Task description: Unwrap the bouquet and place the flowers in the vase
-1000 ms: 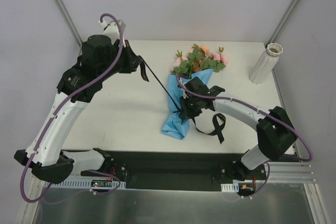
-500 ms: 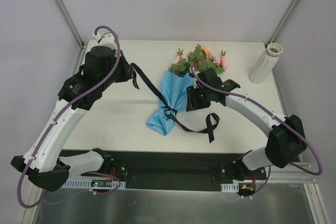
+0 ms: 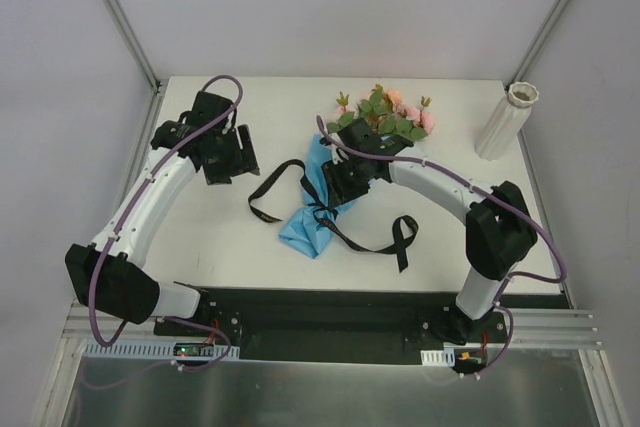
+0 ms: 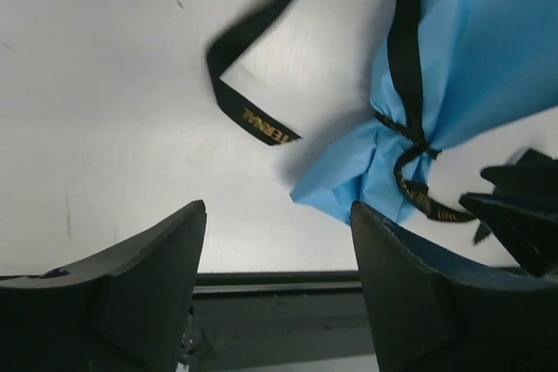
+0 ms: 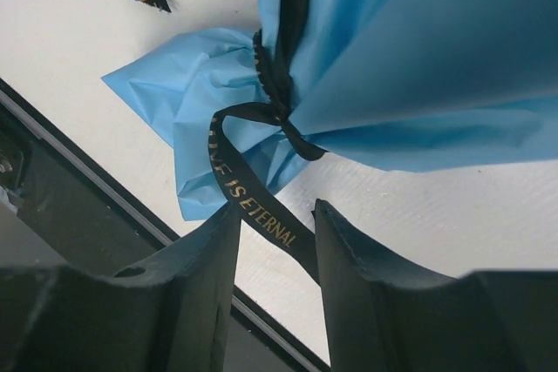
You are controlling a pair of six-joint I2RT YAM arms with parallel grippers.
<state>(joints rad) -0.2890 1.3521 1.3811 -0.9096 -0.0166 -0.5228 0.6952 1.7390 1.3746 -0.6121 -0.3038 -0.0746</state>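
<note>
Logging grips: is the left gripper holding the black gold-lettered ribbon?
No, the left gripper is open with nothing between its fingers, and the black gold-lettered ribbon is still looped around the blue paper, its ends loose on the white table.

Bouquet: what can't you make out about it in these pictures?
Stems: hidden inside the blue paper, every view.
Flowers: cut off by the edge in both wrist views; small from the top.
Ribbon lettering: blurred in the left wrist view.
Right tool: whether it touches the ribbon, unclear in its wrist view.
</note>
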